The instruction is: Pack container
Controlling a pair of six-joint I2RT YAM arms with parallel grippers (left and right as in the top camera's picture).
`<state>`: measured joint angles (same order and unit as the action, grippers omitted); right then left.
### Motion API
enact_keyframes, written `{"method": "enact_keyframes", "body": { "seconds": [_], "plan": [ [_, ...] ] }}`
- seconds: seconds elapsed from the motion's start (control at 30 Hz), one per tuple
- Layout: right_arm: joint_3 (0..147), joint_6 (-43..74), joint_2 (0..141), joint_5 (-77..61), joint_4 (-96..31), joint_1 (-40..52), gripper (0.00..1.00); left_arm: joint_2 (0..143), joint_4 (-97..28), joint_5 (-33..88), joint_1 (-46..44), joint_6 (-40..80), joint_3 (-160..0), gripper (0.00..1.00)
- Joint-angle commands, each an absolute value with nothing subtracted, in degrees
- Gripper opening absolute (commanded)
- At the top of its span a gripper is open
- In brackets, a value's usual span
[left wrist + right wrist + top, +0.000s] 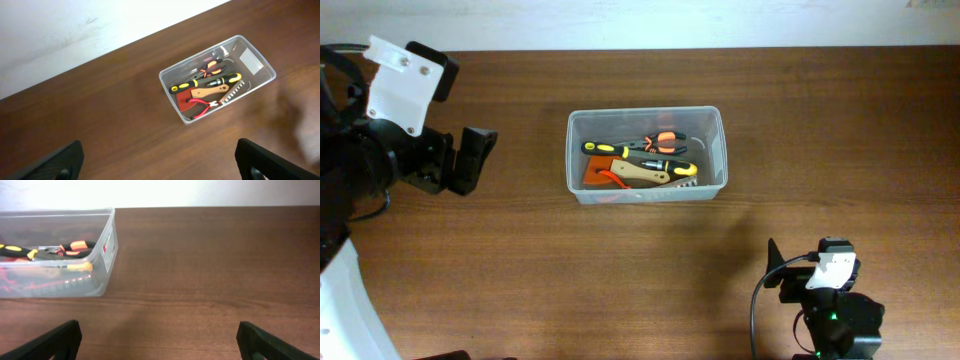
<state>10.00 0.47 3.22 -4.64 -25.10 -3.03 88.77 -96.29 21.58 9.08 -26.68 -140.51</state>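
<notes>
The clear plastic container (718,118) stands on the wooden table, back of centre. It holds several hand tools: yellow-and-black screwdrivers (665,165), orange-handled pliers (665,139), a wooden-handled scraper with a red blade (640,173) and red-handled cutters. It also shows in the left wrist view (172,97) and at the left of the right wrist view (111,240), where its small label faces me. My left gripper (478,158) is open and empty, well left of the container. My right gripper (776,268) is open and empty, at the front right.
A white wall or surface borders the table's far edge (640,48). Bare wood lies between each gripper and the container.
</notes>
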Motion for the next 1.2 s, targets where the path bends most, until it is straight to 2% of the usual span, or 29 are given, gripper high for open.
{"method": "enact_keyframes", "body": {
  "seconds": [0.0, 1.17],
  "plan": [
    [7.7, 1.1, 0.2, -5.4, -24.6, -3.4, 0.99, 88.3, -96.3, 21.6, 9.3, -26.2, -140.7, 0.99],
    [7.4, 1.1, 0.2, -5.4, -24.6, -3.4, 0.99, 87.6, -96.5, 21.3, 9.3, -26.2, -140.7, 0.99]
  ]
}}
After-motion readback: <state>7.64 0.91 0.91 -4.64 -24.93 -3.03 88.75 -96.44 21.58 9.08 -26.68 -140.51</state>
